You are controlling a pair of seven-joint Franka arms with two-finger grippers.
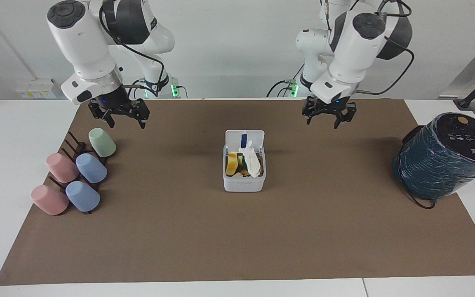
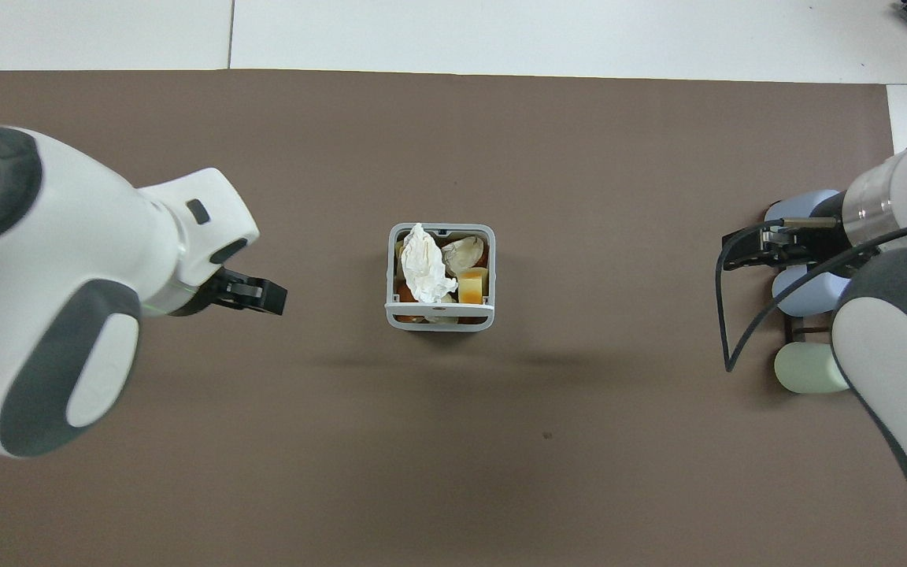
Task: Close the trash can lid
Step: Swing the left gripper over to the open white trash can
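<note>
Trash can sits mid-mat, w/ its lid standing upright & open on the edge nearer the robots; blue mark shows on the lid's underside. In overhead view the can is dead centre, lid seen edge-on at the can's 6 o'clock rim. Inside: crumpled white tissue and an orange-yellow chunk, plus other scraps I can't make out.

Left gripper hangs in the air over bare brown mat, at approx 1–2 o'clock from the can in facing view, clear of can & lid. Fingers spread apart, grasping nothing. In overhead view it shows at the can's 9 o'clock.

Right gripper hangs over the mat high up by the blue cups, at approx 10 o'clock from the can in facing view; fingers spread, holding nothing. Right arm waits.

Cup rack lies toward the right arm's end of the table, at the can's 9 o'clock in facing view: green cup, two blue cups, two pink cups, all tipped on pegs.

Large dark teal wrapped cylinder stands at the left arm's end, at the can's 3 o'clock in facing view, partly off the mat edge.
</note>
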